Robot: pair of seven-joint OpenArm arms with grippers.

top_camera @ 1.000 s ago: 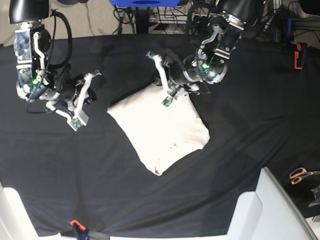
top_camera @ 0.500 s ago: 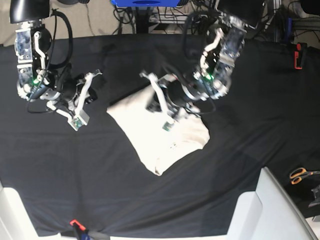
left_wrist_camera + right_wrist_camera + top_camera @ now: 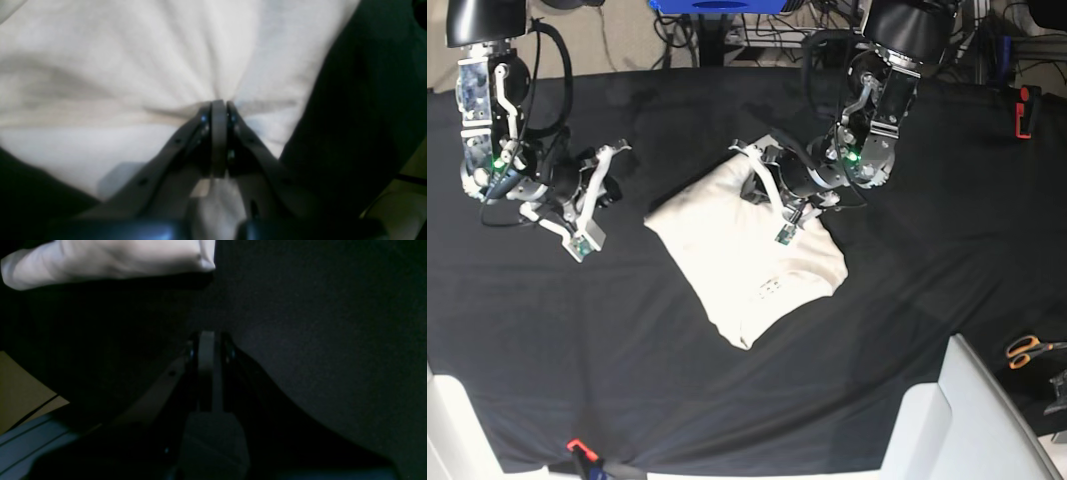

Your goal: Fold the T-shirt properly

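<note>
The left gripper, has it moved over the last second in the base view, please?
Yes. The left gripper swung out over the T-shirt, then drew partway back toward the far edge; the orange scissors stayed fixed.

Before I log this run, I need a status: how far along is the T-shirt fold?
Nearly done: the T-shirt almost lies as a compact folded bundle on the black table cover. In hand: the left end effector looks pinched shut on a gathered fold. The right end effector is shut over bare cover. Left: finish that fold and release.
</note>
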